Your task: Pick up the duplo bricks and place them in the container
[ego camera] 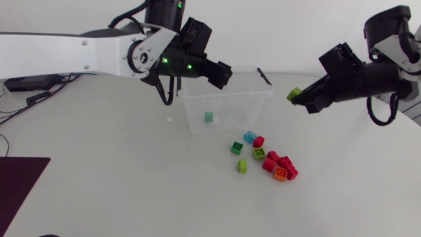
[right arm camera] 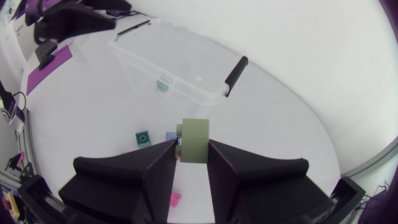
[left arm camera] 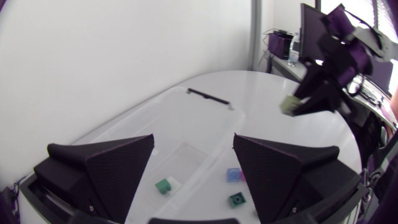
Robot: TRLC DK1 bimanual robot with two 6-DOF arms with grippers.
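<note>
1. The right pincer is gripping a light green brick between both fingers, hanging above the worktop near the clear container.
2. The left pincer is hovering over the container with its fingers spread wide, holding nothing.
3. A teal brick is lying inside the container; the other bricks are sitting loose on the worktop near its front.

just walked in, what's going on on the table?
Right gripper is shut on a light green brick, held in the air right of the container. Left gripper hangs open over the container, empty. One teal brick lies inside; the other bricks sit in a loose cluster on the table in front of it.
</note>
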